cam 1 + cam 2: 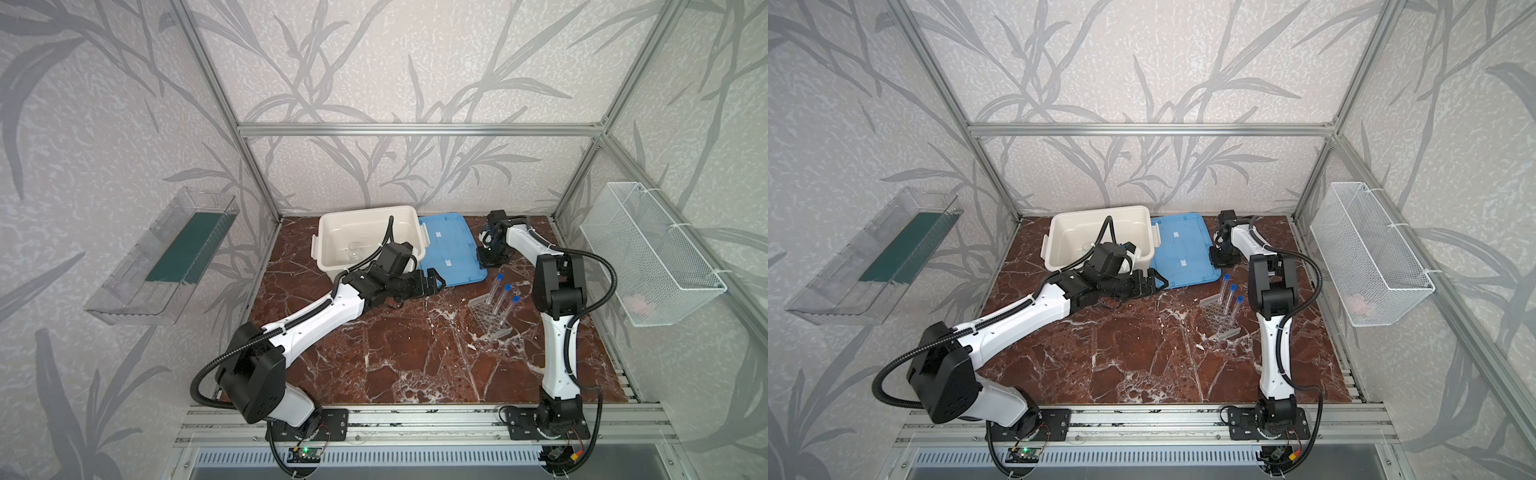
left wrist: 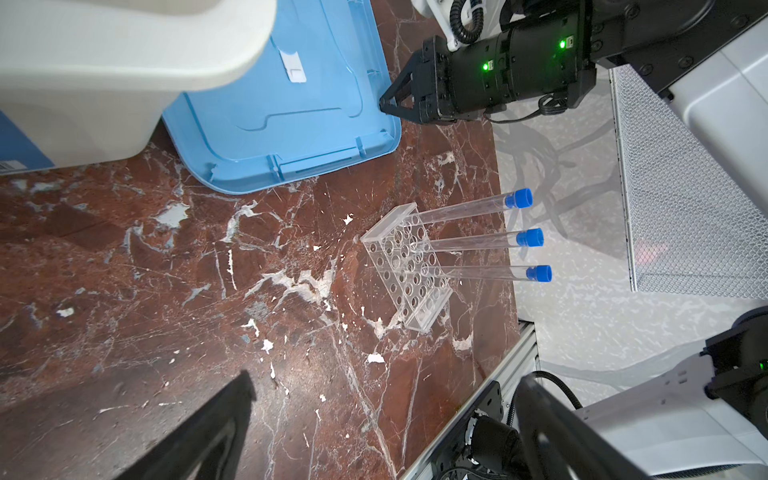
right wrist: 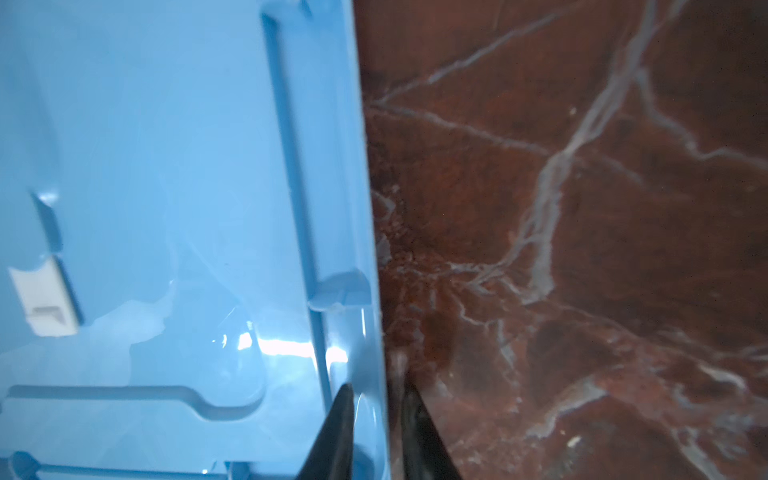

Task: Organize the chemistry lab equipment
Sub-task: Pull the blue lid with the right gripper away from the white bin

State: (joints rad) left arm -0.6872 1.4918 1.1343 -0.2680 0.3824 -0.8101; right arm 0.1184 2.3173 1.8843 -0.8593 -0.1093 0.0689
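Right gripper [image 3: 376,399] closing on rim of blue lid [image 3: 166,208] (a flat lid offers no other hold).
Left gripper [image 1: 435,279] spread, empty, at lid's 7 o'clock; test tubes [image 1: 505,297] standing in tube rack [image 1: 488,320], tabletop [image 1: 395,353] 3 o'clock.

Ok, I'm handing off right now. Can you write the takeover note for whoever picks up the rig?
Left pincer: open, empty, hovering in front of the white tub.
Right pincer: closing on the long rim of the blue lid, which lies on the table beside the tub.
Done: three test tubes stand tilted in the clear rack on the table, and the small beaker sits in the tub.
Left: probably rack into the tub, then lid on. No dish or pipettes can be made out.
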